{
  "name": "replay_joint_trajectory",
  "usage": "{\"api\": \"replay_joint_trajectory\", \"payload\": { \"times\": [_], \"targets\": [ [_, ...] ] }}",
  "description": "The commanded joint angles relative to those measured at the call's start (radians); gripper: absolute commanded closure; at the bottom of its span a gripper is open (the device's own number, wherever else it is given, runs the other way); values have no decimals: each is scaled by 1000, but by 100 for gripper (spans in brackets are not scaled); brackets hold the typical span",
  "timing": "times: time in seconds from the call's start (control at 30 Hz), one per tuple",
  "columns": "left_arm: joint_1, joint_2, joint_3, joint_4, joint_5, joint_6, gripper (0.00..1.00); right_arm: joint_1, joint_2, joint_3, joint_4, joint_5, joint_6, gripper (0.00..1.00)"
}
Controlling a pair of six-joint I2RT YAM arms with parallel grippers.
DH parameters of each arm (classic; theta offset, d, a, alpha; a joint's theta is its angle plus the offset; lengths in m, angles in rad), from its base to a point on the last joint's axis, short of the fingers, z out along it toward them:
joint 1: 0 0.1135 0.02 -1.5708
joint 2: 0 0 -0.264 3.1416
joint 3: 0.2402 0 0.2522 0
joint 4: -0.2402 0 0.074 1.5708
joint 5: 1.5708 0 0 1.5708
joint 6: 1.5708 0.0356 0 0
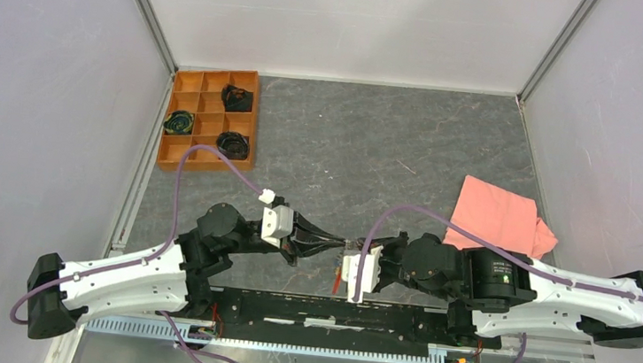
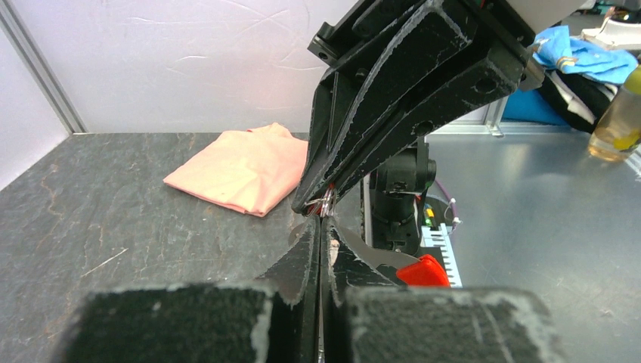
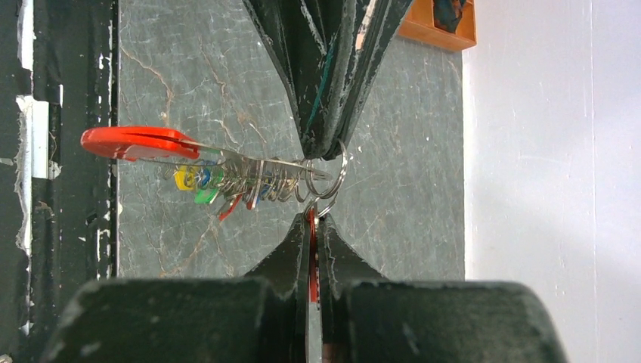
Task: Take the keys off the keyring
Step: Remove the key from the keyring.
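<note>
Centre of the right wrist view: left gripper [image 3: 322, 150] clenched on thin metal keyring [image 3: 332, 178]; right gripper [image 3: 313, 221] clenched on thin red sliver [image 3: 311, 257] just beneath. Coloured-head metal keys [image 3: 227, 185] bunched left, under larger red-headed key [image 3: 136, 142].

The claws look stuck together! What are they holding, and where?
The keyring: left gripper pinches its metal loop; right gripper pinches a red piece on it.

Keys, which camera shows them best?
Right wrist view: the keys sit in a colourful bunch, sharp and close. In the top view they are too tiny to tell; the left wrist view shows a red-headed key beyond the fingertips.
</note>
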Motion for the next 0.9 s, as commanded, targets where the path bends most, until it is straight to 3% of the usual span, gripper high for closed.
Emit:
{"api": "replay_joint_trajectory", "payload": {
  "times": [0.0,0.23,0.4,0.73,0.87],
  "targets": [
    [-3,-12,-1,120,-30,-69,98,5,10,36,8,33,8,99],
    [-4,-19,21,59,-71,-125,97,4,21,115,-6,3,-13,99],
    [-3,-30,37,7,-45,-128,90,6,38,171,-27,-12,-32,99],
    [-3,-32,78,-76,-4,-66,61,15,53,210,-39,-30,-42,99],
    [-4,-22,105,-125,16,-11,54,20,55,216,-44,-40,-46,99]
  ]
}}
